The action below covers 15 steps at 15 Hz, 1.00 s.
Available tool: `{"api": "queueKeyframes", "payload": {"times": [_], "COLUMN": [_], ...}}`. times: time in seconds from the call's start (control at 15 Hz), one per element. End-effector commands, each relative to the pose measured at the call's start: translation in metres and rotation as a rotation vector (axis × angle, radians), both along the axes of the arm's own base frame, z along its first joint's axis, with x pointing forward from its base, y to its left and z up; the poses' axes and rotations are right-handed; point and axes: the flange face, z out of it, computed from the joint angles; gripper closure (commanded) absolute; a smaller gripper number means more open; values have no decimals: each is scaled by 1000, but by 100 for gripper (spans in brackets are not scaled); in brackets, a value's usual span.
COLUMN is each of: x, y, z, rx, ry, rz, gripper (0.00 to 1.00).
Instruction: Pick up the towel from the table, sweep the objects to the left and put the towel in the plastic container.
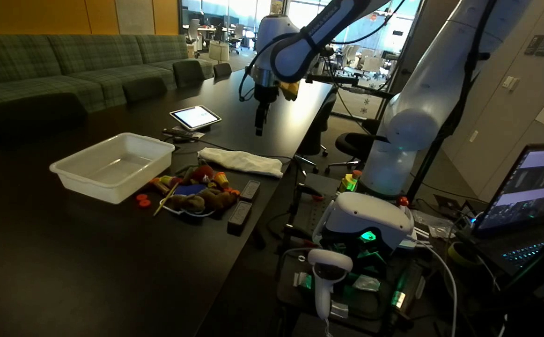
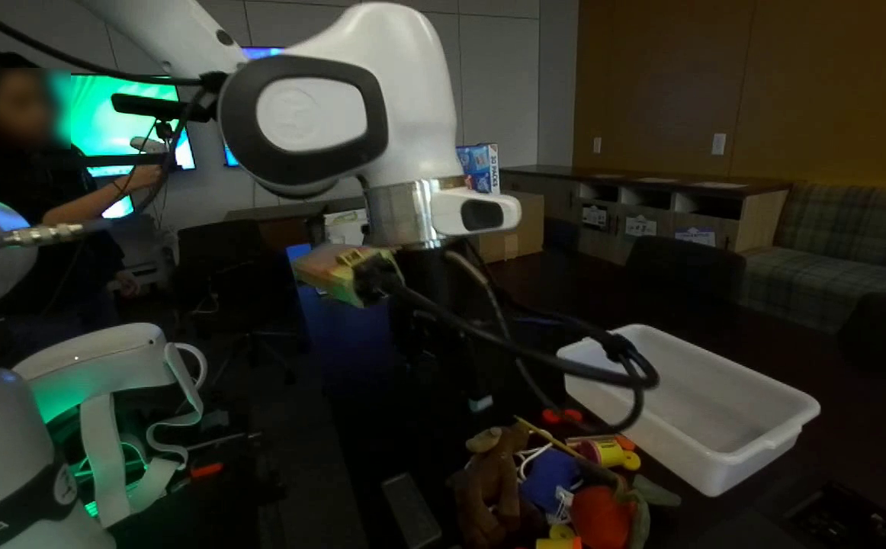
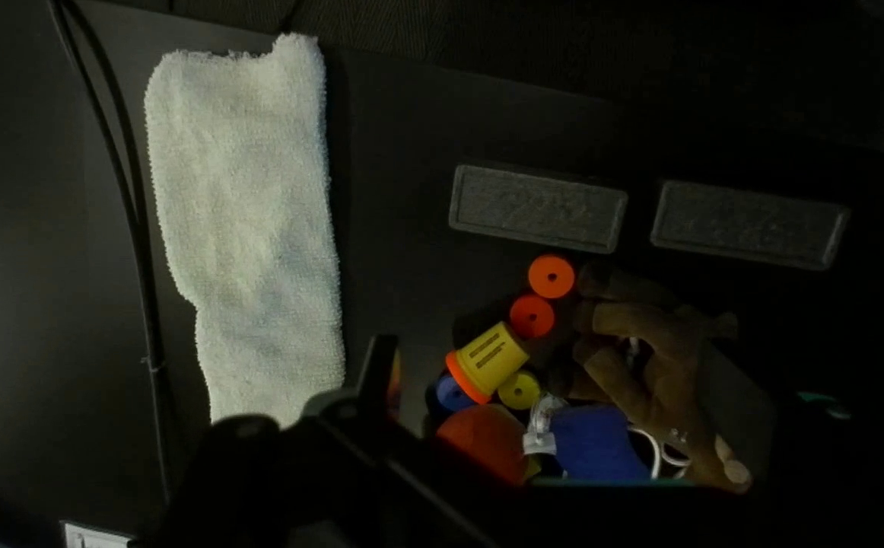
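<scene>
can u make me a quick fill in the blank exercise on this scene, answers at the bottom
The towel is ____ in colour.
In the wrist view, ____ dark blocks lie in a row.
There, the towel lies to the ____ of them.
In both exterior views, the plastic container stands right side ____.

Missing words: white; two; left; up

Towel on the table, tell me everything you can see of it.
The towel is off-white, with a rough pile like terry cloth and uneven, fuzzy edges. It lies on the table in a long, rumpled strip, apparently folded, one corner jutting at the end nearest the table's edge. A cable runs along one side; objects lie off the other. The end effector hangs clear of it.
</scene>
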Motion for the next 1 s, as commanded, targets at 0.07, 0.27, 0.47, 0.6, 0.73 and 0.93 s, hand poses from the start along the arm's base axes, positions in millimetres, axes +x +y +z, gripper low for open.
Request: {"api": "queueKeyframes", "payload": {"times": [0.07,0.27,0.47,0.6,0.73,0.93], "x": [56,82,102,112,120,128], "y": [-45,-73,-102,-120,-140,-166], "z": [-60,-107,-153,-179,-202,-229], "rx": [0,5,7,5,9,16], "ry": [-2,15,39,54,71,84], "rz": [23,2,-31,-55,-81,-112], "gripper": [0,0,0,0,0,0]}}
